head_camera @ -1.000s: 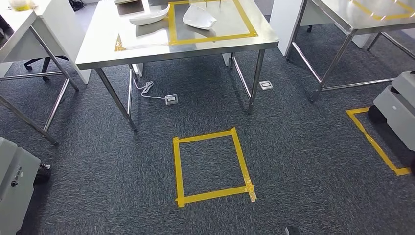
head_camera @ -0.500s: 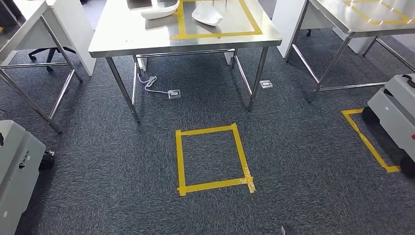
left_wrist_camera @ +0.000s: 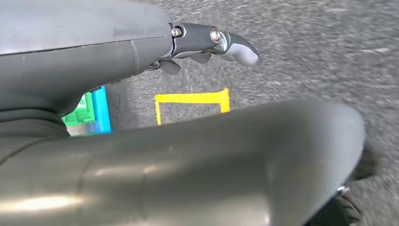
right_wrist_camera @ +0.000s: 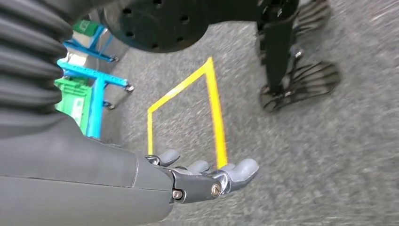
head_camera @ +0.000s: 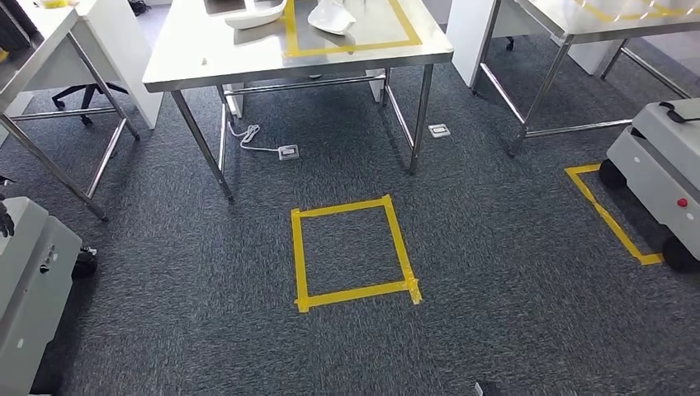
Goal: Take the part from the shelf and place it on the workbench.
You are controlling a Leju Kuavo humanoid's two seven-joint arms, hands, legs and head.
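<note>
A: What lies ahead in the head view?

B: A steel workbench [head_camera: 248,70] stands at the far side, on grey carpet [head_camera: 495,247]. Its top carries a yellow tape outline [head_camera: 347,48], with one white part [head_camera: 330,16] inside the outline and a second white part [head_camera: 254,15] just left of it. A white cable [head_camera: 248,136] with a floor socket [head_camera: 288,152] lies under the bench.

A: And nearer?

B: A yellow tape square [head_camera: 351,252] is marked on the carpet, between the bench and the camera. A grey wheeled cart [head_camera: 660,165] stands at the right beside another yellow floor marking [head_camera: 607,214]; a grey unit [head_camera: 29,289] sits at the near left. A second steel table [head_camera: 569,25] stands at the far right.

A: State of the hands?

B: The left hand [left_wrist_camera: 207,44] hangs over the carpet, fingers slightly bent and apart, holding nothing. The right hand [right_wrist_camera: 207,176] likewise hangs released, fingers spread, nothing in its grasp.

A: Anything behind them?

B: Both wrist views show a yellow tape rectangle [right_wrist_camera: 188,108] on the floor and a blue rack [right_wrist_camera: 94,89] with a green bin [right_wrist_camera: 75,101].
</note>
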